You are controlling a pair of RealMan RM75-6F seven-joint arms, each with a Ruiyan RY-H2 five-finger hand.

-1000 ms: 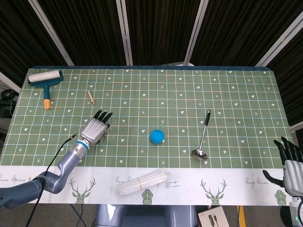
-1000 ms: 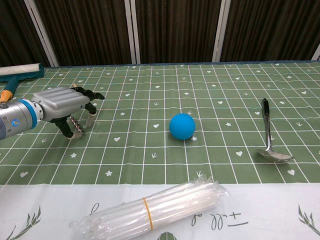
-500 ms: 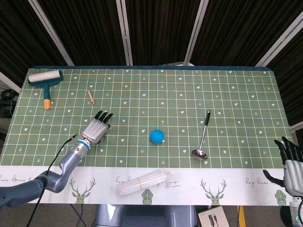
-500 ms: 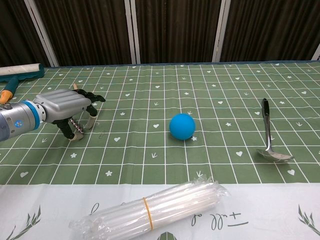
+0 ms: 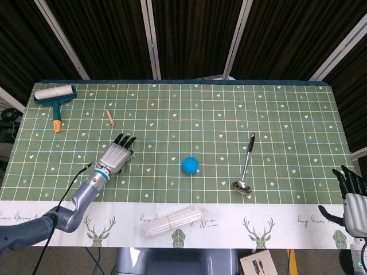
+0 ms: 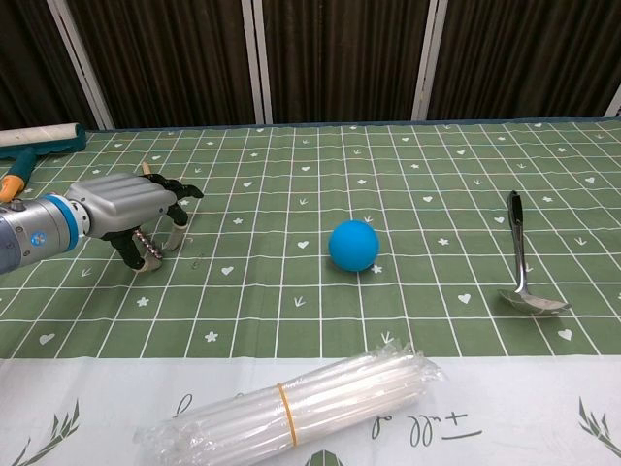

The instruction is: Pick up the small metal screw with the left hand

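My left hand (image 6: 131,209) hovers low over the left part of the green tablecloth, fingers curled downward; it also shows in the head view as the left hand (image 5: 116,154). The small metal screw (image 6: 145,244), a thin threaded rod, sits slanted under the palm, pinched between thumb and fingers. Its head end is near the cloth; I cannot tell whether it touches. My right hand (image 5: 351,195) waits off the table's right front corner, fingers apart and holding nothing.
A blue ball (image 6: 352,244) lies mid-table, a metal spoon (image 6: 520,264) to the right. A banded bundle of clear straws (image 6: 291,403) lies near the front edge. A lint roller (image 5: 55,97) and a small wooden stick (image 5: 109,118) lie at the back left.
The left hand has stayed where it was with the screw under it. The right hand and the other objects have stayed in place.
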